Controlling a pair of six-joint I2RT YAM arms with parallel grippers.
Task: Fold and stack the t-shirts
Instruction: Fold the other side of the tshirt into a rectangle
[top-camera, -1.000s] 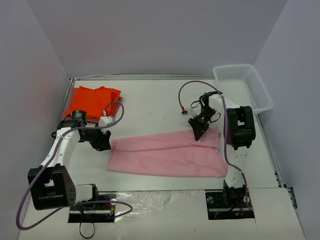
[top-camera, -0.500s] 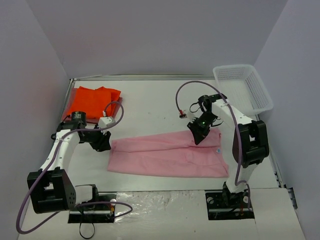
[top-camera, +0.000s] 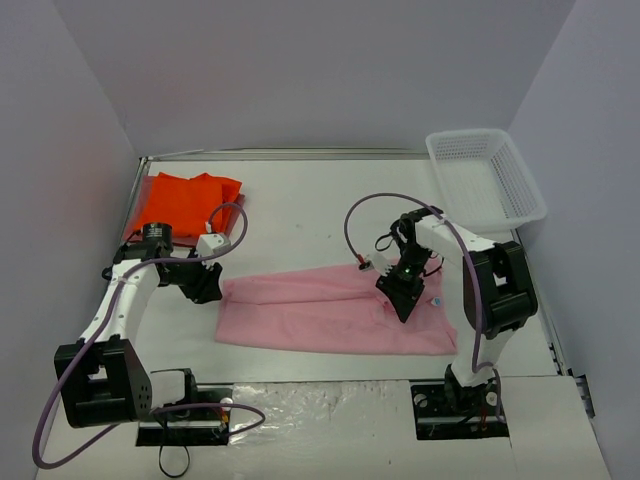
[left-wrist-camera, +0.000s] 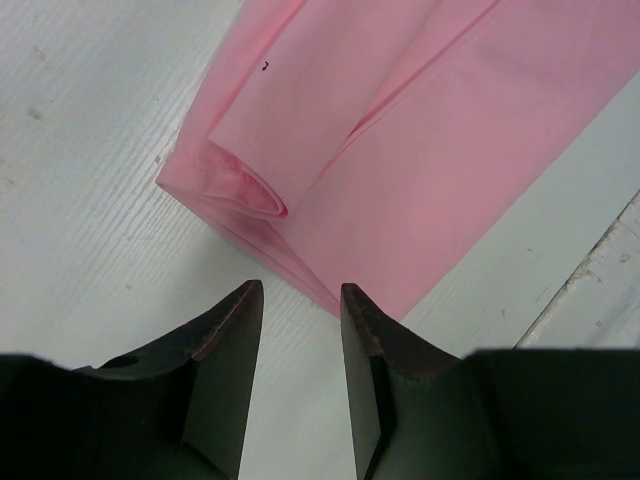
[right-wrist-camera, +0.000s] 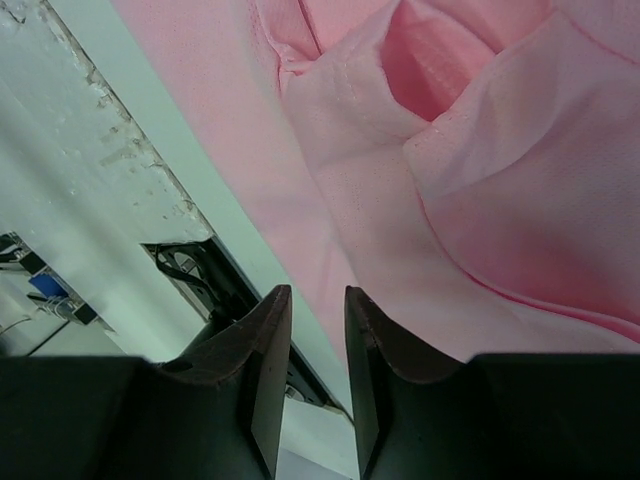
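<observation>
Pink shirt (top-camera: 320, 315) lies flat as a long band folded lengthwise, across the middle of the table (top-camera: 300, 210) and toward its near edge. Orange shirt (top-camera: 185, 200) sits folded in the far left corner. Basket (top-camera: 470, 133) is at the far right corner.

Change over the last second: right gripper (top-camera: 403, 300) has come off the far right edge of the pink shirt and swung nearward. It now hangs over the shirt's right end. Its jaws, pressed together a second ago, now stand a narrow gap apart. The right wrist view shows rumpled pink cloth below the gripper (right-wrist-camera: 318, 295), with nothing pinched between the fingers. Reading: the fold edge carried by the right arm has been let go, and the lengthwise fold looks laid.

Left gripper (top-camera: 205, 285) has barely shifted. It sits just off the shirt's left end, jaws narrowly parted and holding nothing. In the left wrist view, bare table and the shirt's corner show through the gap (left-wrist-camera: 300, 295).

Judgement: next comes the crosswise fold, one end over the other. The pink shirt is not yet stacked on the orange one.
</observation>
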